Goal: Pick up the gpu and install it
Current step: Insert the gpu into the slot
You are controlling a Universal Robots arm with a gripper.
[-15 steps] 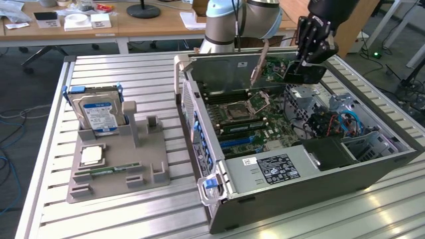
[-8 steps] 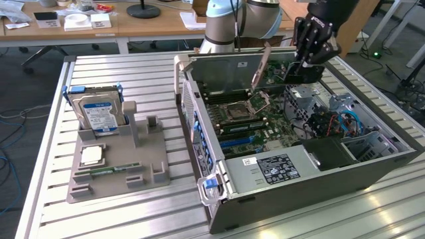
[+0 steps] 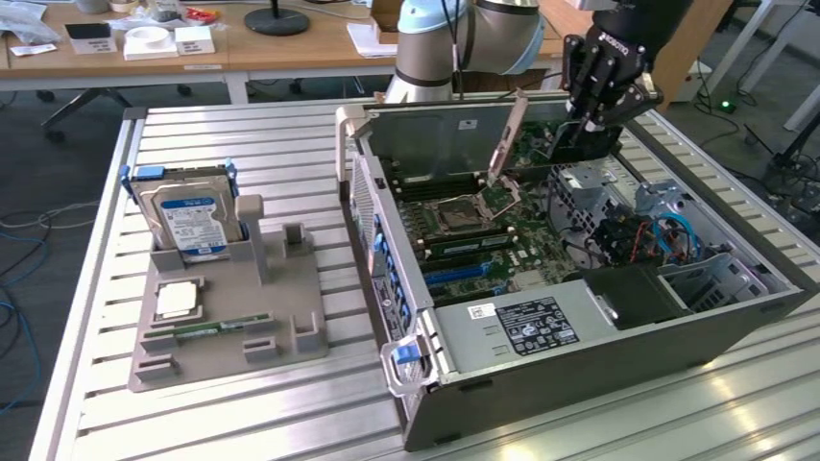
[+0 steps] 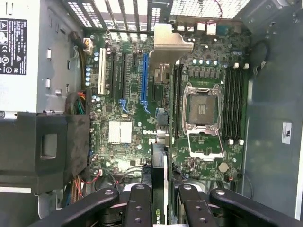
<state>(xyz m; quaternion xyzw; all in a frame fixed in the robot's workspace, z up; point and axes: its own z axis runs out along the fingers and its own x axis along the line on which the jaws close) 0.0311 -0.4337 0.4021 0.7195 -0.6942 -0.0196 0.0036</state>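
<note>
1. Nearest the exterior camera, a slatted metal surface [image 3: 230, 423] is being occupied by an open computer case [image 3: 539, 375] and, at the exterior view's left, a grey holder [image 3: 295, 317].
2. In the holder, a hard drive [image 3: 190, 219] with a blue-white label is being kept upright. A square processor chip [image 3: 177, 300] and a slim green memory stick [image 3: 205, 328] are being kept flat in front of it.
3. Inside the case, a power supply [image 3: 532, 327] is being seen at the near end. A green motherboard [image 3: 481, 240] is lying beyond it, with its processor socket [image 3: 458, 216] open.
4. Over the far end of the case, the gpu [image 3: 554, 144] is being pinched on edge by the pincer [image 3: 596, 120], well above the motherboard. Its silvery bracket [image 3: 513, 130] is being pointed toward the exterior view's left.
5. In the wrist view, the card is being clamped between dark fingers [image 4: 137, 203], one on each face. It is being held above the board between a blue slot [image 4: 144, 78] and the socket.
6. Farthest back, a wooden desk [image 3: 256, 48] is being used for small boxes.
</note>
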